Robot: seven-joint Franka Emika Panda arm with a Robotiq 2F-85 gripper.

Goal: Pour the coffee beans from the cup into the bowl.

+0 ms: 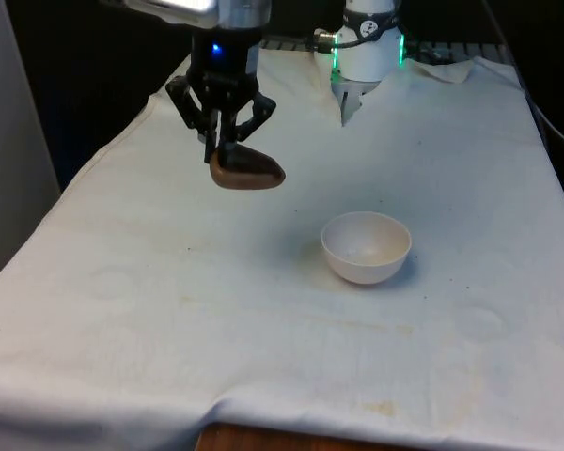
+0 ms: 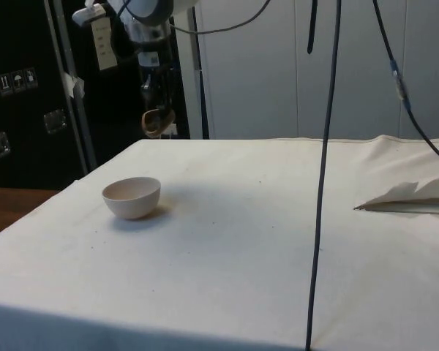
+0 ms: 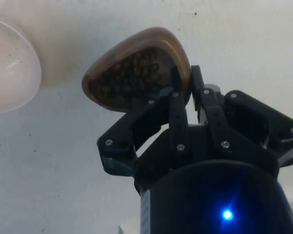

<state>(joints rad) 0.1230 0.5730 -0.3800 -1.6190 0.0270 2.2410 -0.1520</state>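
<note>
A brown wooden cup (image 1: 247,169) full of dark coffee beans (image 3: 129,75) hangs well above the cloth, held by its rim. My gripper (image 1: 221,141) is shut on the cup's edge, one finger (image 3: 177,100) inside and one outside the wall. The cup (image 3: 136,66) sits roughly level in the wrist view, with the beans still inside. A white empty bowl (image 1: 366,246) rests on the table, toward the front view's right of the cup and closer to the camera. In the side view the cup (image 2: 158,121) hovers above and behind the bowl (image 2: 132,197).
The white cloth (image 1: 263,319) covers the whole table, with a folded flap (image 2: 413,196) near the robot's end. A dark cable (image 2: 323,168) hangs across the side view. The table's wooden edge (image 1: 263,440) shows at the front.
</note>
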